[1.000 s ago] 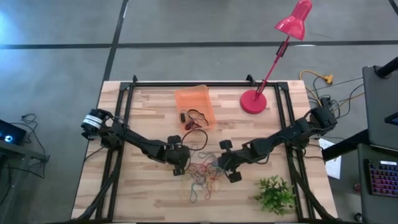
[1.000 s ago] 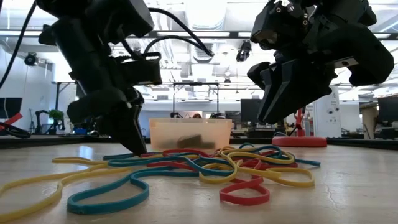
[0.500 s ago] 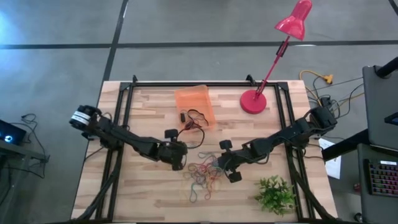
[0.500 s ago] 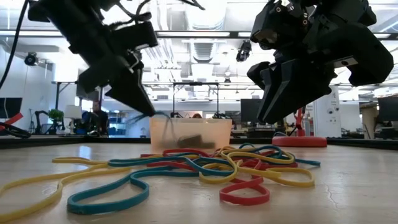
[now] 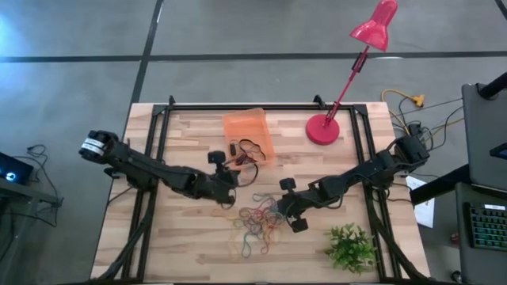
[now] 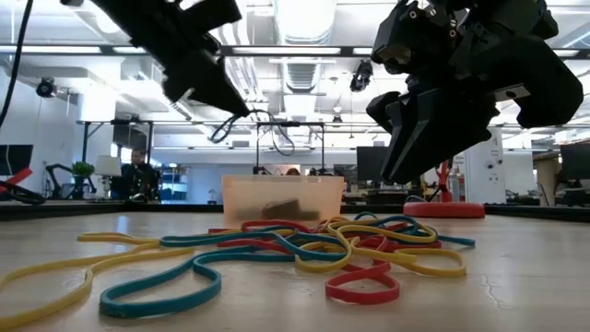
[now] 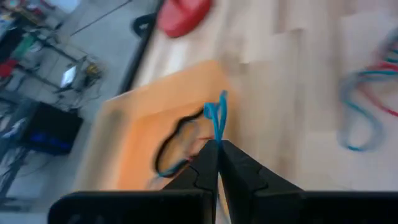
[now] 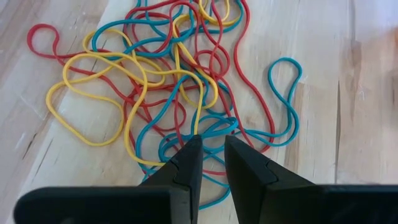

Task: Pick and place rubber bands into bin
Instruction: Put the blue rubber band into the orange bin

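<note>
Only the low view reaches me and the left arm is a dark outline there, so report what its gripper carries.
Observer: The left gripper is shut on one thin blue rubber band, which loops out past its fingertips.
Operator: Say where it stands against the container.
Observer: From above, it appears just short of the small translucent orange rectangular plastic bin, on the side facing the pile of coloured rubber bands.
Operator: Report what is in the bin.
Observer: The left wrist view shows at least one dark rubber band lying inside it.
</note>
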`<state>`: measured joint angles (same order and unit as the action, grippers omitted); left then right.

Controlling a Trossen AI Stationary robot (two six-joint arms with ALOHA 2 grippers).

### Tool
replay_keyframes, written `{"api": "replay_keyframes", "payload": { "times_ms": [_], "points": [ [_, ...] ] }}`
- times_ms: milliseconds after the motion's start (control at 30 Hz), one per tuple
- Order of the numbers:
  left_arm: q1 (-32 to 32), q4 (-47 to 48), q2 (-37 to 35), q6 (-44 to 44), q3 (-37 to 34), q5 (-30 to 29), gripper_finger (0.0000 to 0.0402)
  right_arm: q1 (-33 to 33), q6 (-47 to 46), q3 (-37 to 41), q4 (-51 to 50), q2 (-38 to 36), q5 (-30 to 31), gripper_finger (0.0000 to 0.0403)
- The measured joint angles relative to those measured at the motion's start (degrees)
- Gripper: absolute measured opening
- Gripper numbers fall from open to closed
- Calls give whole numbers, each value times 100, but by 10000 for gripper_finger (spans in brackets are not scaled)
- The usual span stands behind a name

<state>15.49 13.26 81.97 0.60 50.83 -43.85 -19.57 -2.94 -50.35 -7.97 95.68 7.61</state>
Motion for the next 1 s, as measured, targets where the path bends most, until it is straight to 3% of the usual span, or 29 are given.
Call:
{"api": "replay_keyframes", "payload": {
  "times_ms": [133,400,633,733,1000],
  "points": [
    [-537,-327,-139,411,-131,44,0,0,9,1,17,0,0,57],
    [-1864,-1186,146,1022,-173,1679,0,0,9,1,45,0,-1,57],
    [-2392,-1095,462,832,-168,2102,3,0,9,1,42,0,-1,57],
    [-2395,-1128,544,878,-168,2401,27,0,11,1,42,0,-1,57],
    [-2354,-1023,547,872,-168,2410,128,0,3,18,77,0,-1,57]
  ]
}}
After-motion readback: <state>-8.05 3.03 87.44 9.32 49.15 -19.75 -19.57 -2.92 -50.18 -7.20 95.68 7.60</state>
